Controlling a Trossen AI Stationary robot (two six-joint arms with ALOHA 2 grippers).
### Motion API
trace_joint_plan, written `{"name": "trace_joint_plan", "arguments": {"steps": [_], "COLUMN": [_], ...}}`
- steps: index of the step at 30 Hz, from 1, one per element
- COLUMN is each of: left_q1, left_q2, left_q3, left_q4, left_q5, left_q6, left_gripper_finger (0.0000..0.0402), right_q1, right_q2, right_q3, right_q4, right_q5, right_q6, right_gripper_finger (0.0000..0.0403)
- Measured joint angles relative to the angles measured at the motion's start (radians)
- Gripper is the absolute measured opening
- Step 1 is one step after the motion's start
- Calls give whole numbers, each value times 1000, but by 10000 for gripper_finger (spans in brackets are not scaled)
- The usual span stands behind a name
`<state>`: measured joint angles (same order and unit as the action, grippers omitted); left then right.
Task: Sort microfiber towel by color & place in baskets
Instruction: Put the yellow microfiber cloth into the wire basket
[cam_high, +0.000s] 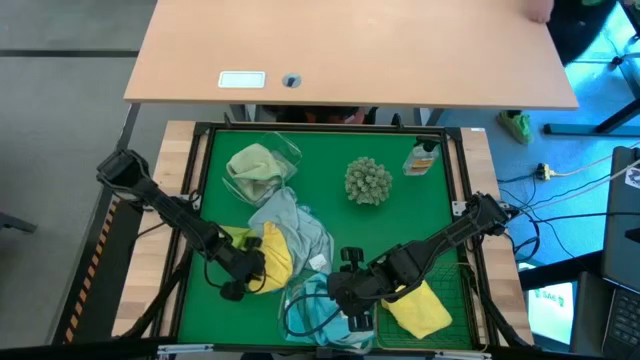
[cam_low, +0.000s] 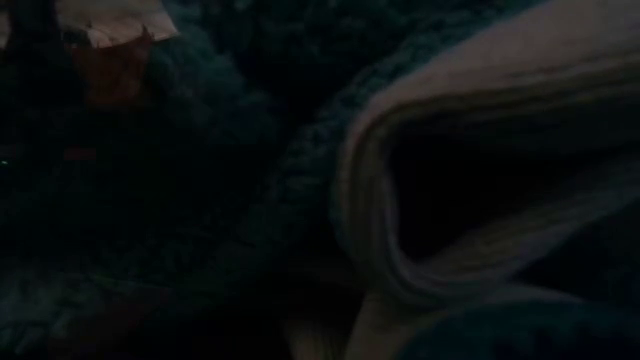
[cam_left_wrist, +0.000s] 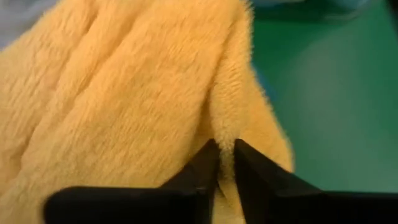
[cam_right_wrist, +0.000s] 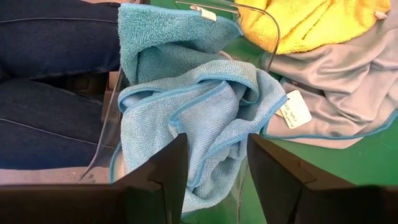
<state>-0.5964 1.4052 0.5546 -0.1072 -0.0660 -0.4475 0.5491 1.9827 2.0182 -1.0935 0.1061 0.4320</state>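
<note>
We saw the left end effector (cam_left_wrist: 225, 155) pinched on a fold of the fuzzy yellow microfiber towel (cam_high: 272, 257) near the worktop's front-left, while the right end effector (cam_right_wrist: 217, 171), fingers apart, hovered over blue cloths in the clear plastic tub (cam_high: 292, 315).

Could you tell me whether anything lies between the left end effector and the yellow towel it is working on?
Nothing visible does. The left end effector has its fingers pinched on a fold of the yellow towel, in direct contact, at the mat's near left beside the pale blue cloths.
</note>
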Motion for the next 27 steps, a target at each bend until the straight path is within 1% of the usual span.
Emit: {"name": "trace_joint_plan", "arguments": {"steps": [1,3,9,15,17,20,23,24,27], "left_q1": [0,0,2,34,48,75,96,103,113], "left_q2": [-6,-22,-104,-222,-260,-304,-335,-342,-349], "left_q3": [6,15,57,109,128,160,191,201,230], "left_q4": [1,-6,-17,-17,-18,-17,-12,-12,-12], "left_q5": [9,13,11,-6,-27,-40,-48,-48,-49], "left_q6": [7,8,13,54,72,115,155,170,206], "left_gripper_finger": [20,8,3,2,1,1,1,1,1], "right_q1": [0,0,0,0,0,-4,-18,-24,-57], "right_q2": [0,0,0,0,0,0,0,0,0], "right_q3": [0,0,0,0,0,0,0,0,0], "right_q4": [0,1,32,132,177,226,254,263,277], "right_q5": [0,4,26,38,77,165,244,263,276], "right_q6": [0,0,-5,-152,-212,-302,-341,-344,-351], "right_gripper_finger": [161,161,161,161,161,161,161,161,161]}}
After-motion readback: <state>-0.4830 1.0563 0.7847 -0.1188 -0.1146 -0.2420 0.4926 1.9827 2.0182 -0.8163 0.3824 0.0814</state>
